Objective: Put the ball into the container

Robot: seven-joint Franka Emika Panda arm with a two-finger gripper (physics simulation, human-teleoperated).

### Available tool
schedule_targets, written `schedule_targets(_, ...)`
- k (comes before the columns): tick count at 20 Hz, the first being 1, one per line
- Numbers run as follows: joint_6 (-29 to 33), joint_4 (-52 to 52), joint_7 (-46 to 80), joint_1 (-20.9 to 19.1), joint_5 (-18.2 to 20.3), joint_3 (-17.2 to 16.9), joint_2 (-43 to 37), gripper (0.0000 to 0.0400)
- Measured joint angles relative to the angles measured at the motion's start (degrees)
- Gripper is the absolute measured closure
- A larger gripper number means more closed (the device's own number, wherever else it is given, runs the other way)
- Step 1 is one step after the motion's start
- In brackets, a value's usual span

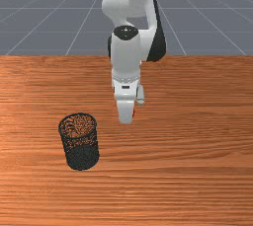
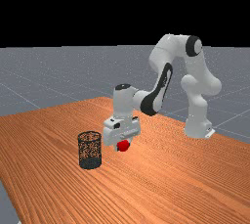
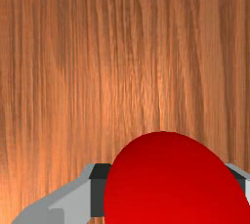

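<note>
In the far view, the white and grey Panda arm (image 2: 157, 83) stands on its base (image 2: 197, 126) at the right and reaches across toward the left. Its gripper (image 2: 122, 146) points down and holds a red ball (image 2: 123, 145) at its lower end. To the left of this ball, near but apart from it, a black mesh basket (image 2: 90, 162) stands upright on the orange-brown wooden table (image 2: 161, 184). Behind the table there is a grey floor (image 2: 44, 78) with thin pale lines, and above this floor the background is black.
</note>
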Motion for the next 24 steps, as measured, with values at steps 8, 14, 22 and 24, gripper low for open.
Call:
schedule_targets(8,-5.9,-0.5,0.0,0.0,0.0,0.0,-8.5,0.0121)
schedule_targets(14,-12.7,3.4,-6.6,-2.2,-0.2,-0.5,-8.7,0.012)
schedule_targets(22,-13.8,6.6,-16.6,-8.8,0.9,-2.9,-6.4,0.0121)
schedule_targets(24,-14.0,7.2,-18.0,-9.7,1.0,-3.2,-6.0,0.012)
